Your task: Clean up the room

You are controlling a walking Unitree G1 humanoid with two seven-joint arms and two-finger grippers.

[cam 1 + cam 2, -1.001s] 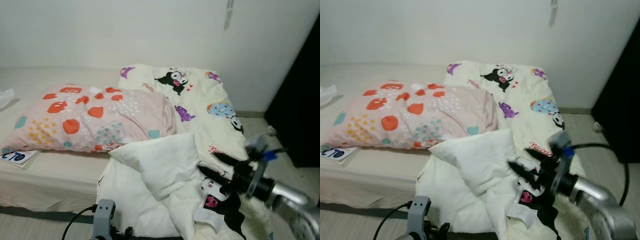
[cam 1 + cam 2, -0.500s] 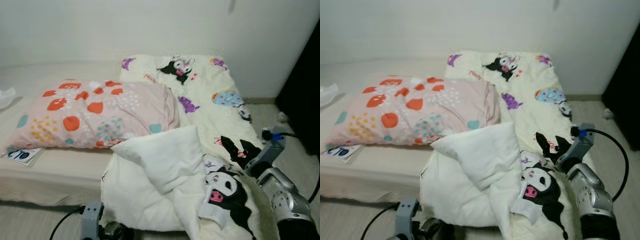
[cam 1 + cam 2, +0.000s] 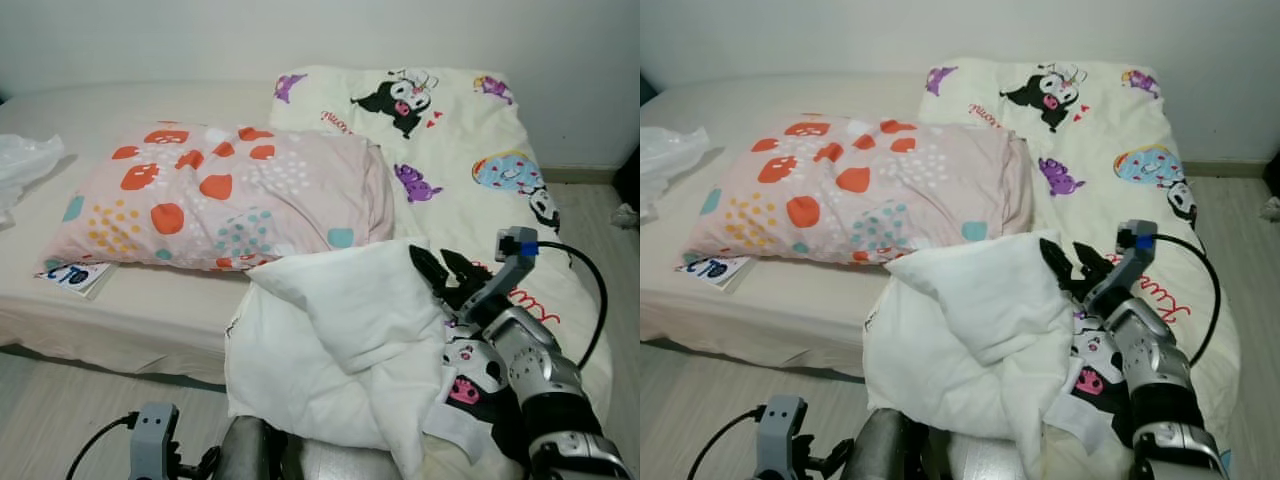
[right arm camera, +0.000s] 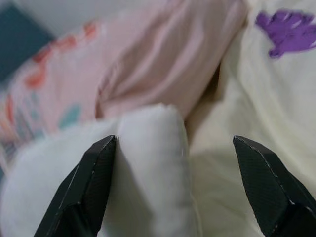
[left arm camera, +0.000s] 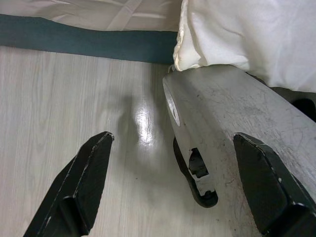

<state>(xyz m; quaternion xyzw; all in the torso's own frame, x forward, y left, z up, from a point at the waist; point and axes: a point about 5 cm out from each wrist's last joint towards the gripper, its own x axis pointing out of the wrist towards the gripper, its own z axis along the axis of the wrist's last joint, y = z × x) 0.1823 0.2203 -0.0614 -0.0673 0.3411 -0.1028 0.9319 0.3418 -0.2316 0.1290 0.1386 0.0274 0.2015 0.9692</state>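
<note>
On the near right part of the bed (image 3: 130,320) a cream quilt (image 3: 470,130) printed with black, purple and blue cartoon figures lies spread toward the wall, its near end bunched and turned over so that the plain white underside (image 3: 330,350) shows as a thick rumpled fold hanging over the bed's edge; beside it, to the left, rests a pink pillow (image 3: 220,200) dotted with red, teal and yellow shapes, with a small booklet (image 3: 75,276) tucked at its near corner and a clear plastic bag (image 3: 25,160) farther left; the right gripper (image 3: 437,275) sits at the fold's right edge with its black fingers spread apart, touching the white cloth but not clamped on it; the left gripper (image 5: 173,182) hangs low over the wooden floor (image 5: 59,98), fingers wide apart.
</note>
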